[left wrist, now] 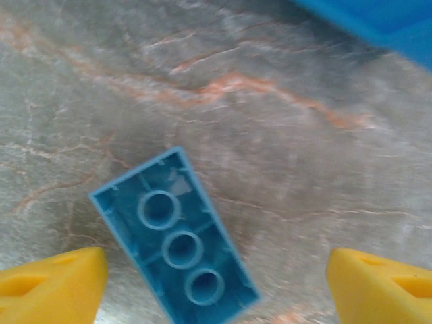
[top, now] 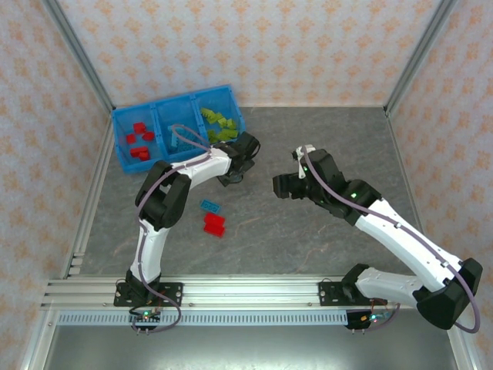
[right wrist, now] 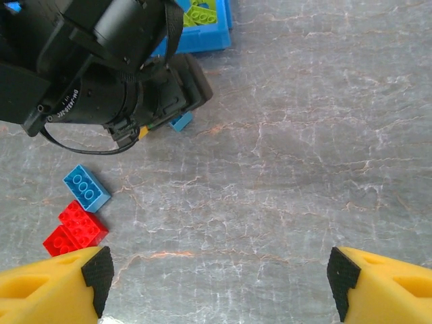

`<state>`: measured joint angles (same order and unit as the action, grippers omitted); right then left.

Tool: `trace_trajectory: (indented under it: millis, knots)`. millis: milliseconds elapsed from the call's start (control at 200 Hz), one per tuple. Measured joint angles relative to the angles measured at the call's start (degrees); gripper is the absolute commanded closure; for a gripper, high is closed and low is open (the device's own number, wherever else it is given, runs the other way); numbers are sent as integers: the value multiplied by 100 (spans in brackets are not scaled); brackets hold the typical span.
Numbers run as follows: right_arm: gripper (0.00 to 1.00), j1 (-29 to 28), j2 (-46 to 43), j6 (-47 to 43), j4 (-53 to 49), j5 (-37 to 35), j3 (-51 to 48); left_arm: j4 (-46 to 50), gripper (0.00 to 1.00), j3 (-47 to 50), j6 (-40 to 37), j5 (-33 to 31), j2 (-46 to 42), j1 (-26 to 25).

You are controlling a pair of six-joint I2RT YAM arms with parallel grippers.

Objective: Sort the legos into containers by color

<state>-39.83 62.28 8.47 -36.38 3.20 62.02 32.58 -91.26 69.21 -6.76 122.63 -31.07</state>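
A light-blue lego (left wrist: 174, 236) lies hollow side up on the table between the yellow fingers (left wrist: 50, 283) of my left gripper (left wrist: 216, 277). The jaws are open and stand apart from it, the left one closer. From the top, the left gripper (top: 231, 177) hovers just in front of the tray's right end. My right gripper (right wrist: 216, 277) is open over bare table, right of the left one (top: 285, 185). Another light-blue lego (top: 209, 206) and red legos (top: 214, 223) lie loose. The blue tray of containers (top: 117, 127) holds red legos (top: 139, 139) on the left and yellow-green ones (top: 219, 125) on the right.
The left arm's wrist and camera (right wrist: 121, 67) sit close ahead of the right gripper, with a black cable looping off them. Metal frame rails (top: 92, 185) and patterned walls enclose the table. Grey table (top: 331, 131) extends to the right of the tray.
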Motion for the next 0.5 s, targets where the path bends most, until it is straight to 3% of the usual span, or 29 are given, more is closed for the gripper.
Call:
trace_trajectory:
  millis: [75, 205, 380, 500]
  knots:
    - [15, 0, 0, -17, -37, -31, 13, 81, 27, 2, -7, 31, 50, 35]
    - [15, 0, 0, -13, -83, -39, 15, 153, 49, 0, -70, 70, 55, 87]
    - [15, 2, 0, 35, -96, -17, 24, 212, 70, 2, -203, 210, 52, 149]
    - [14, 2, 11, 50, -68, 323, 24, 131, 76, 157, -323, 470, -98, 160]
